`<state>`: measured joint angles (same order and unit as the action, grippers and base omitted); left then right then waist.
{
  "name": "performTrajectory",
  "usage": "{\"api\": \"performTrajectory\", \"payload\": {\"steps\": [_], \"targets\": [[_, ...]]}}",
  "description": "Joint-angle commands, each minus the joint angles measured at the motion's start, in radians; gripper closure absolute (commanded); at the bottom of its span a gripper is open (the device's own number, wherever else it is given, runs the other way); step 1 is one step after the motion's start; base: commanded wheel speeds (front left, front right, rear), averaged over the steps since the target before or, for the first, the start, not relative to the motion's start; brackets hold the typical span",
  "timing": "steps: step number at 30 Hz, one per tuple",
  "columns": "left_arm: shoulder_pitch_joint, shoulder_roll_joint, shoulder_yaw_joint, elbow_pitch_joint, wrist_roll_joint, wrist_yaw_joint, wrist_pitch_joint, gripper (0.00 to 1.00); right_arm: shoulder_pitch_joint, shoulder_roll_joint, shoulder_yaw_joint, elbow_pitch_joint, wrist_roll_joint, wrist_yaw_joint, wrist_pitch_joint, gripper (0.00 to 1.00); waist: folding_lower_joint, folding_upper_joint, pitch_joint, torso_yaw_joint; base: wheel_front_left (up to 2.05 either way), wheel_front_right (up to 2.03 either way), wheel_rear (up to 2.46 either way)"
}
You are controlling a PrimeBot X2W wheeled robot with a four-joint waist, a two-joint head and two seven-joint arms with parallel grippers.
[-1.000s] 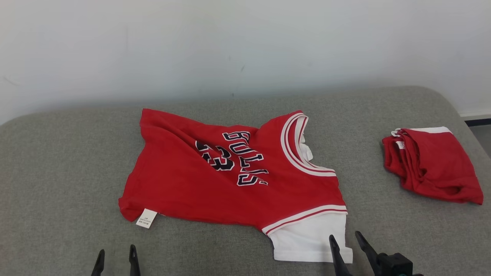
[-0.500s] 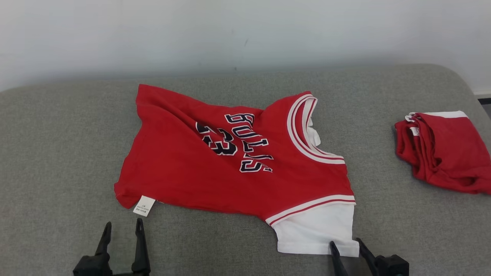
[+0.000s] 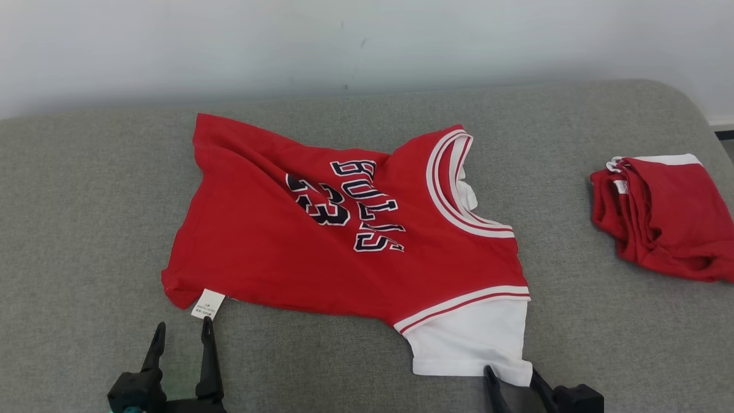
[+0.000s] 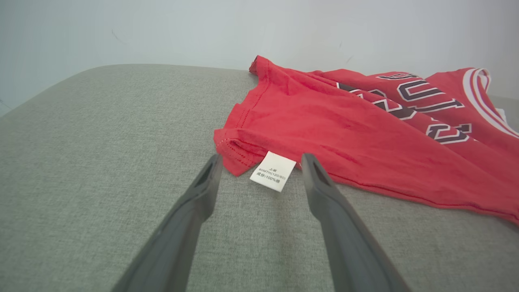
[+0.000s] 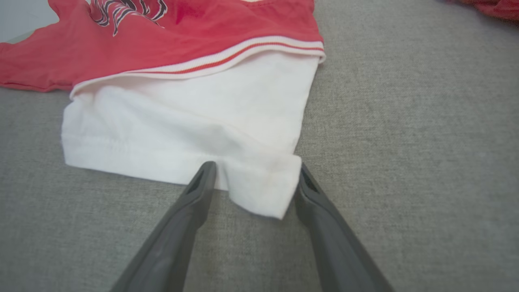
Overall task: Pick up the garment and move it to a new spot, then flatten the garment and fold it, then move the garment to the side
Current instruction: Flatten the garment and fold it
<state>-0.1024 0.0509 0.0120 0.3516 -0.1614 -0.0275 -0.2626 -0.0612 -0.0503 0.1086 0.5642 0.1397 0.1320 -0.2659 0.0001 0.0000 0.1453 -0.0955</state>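
The garment [image 3: 321,252] is a red jersey with dark lettering and a white sleeve [image 3: 470,344], lying spread and slightly rumpled on the grey cushion [image 3: 86,229]. My left gripper [image 3: 183,326] is open just short of the garment's near left corner. In the left wrist view the white label [image 4: 272,171] lies between the tips of my left gripper [image 4: 261,162]. My right gripper [image 3: 510,373] is at the sleeve's near right corner. In the right wrist view that white corner [image 5: 259,190] sits between the jaws of my right gripper [image 5: 255,168], which stand apart.
A second red garment [image 3: 659,218], folded in a bundle, lies at the cushion's right side near its edge. A pale wall [image 3: 344,40] rises behind the cushion. Bare grey cushion stretches to the left of the jersey and along the front.
The camera has tilted, shifting the whole picture. My left gripper has come forward to the label corner. My right gripper has come around the sleeve corner, its jaws slightly narrower.
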Motion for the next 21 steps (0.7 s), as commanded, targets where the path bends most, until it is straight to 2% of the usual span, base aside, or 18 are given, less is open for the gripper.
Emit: {"api": "performTrajectory", "payload": {"steps": [1,11,13,14,15,16,17,21], "targets": [[0.006,0.000,0.004,0.004,0.002,-0.003,-0.003,0.00,0.018,-0.003,-0.003,0.010,0.009,-0.003,0.004,0.00,-0.0001,0.0000,-0.007,-0.003,0.00,0.00,0.00],[0.018,0.000,0.007,0.002,0.010,-0.006,-0.003,0.00,0.026,-0.004,0.000,0.002,0.026,-0.003,0.003,0.00,-0.0001,0.0000,-0.015,-0.009,0.00,0.00,0.00],[0.018,0.000,0.008,0.002,0.011,-0.005,-0.003,0.00,0.023,-0.004,0.004,-0.003,0.037,-0.003,0.003,0.09,-0.0001,0.0000,-0.014,-0.010,0.00,0.00,0.00],[0.017,0.000,0.008,0.002,0.012,-0.005,-0.003,0.00,0.023,-0.003,0.008,-0.006,0.045,-0.003,0.003,0.19,-0.0001,0.0000,-0.014,-0.010,0.00,0.00,0.00],[0.017,0.000,0.009,0.003,0.013,-0.004,-0.003,0.00,0.023,-0.003,0.011,-0.009,0.049,-0.003,0.003,0.37,-0.0001,0.0000,-0.014,-0.010,0.00,0.00,0.00],[0.017,0.000,0.009,0.003,0.014,-0.004,-0.003,0.00,0.024,-0.003,0.012,-0.012,0.052,-0.003,0.003,0.65,-0.0001,0.0000,-0.013,-0.010,0.00,0.00,0.00],[0.017,0.000,0.010,0.003,0.014,-0.003,-0.003,0.00,0.025,-0.003,0.012,-0.014,0.056,-0.003,0.003,1.00,-0.0001,0.0000,-0.013,-0.011,0.00,0.00,0.00],[0.008,0.000,0.024,0.004,0.015,-0.003,-0.003,0.00,0.031,-0.008,0.015,-0.025,0.064,-0.003,0.002,1.00,-0.0001,0.0000,-0.009,-0.013,0.00,0.00,0.00]]}}
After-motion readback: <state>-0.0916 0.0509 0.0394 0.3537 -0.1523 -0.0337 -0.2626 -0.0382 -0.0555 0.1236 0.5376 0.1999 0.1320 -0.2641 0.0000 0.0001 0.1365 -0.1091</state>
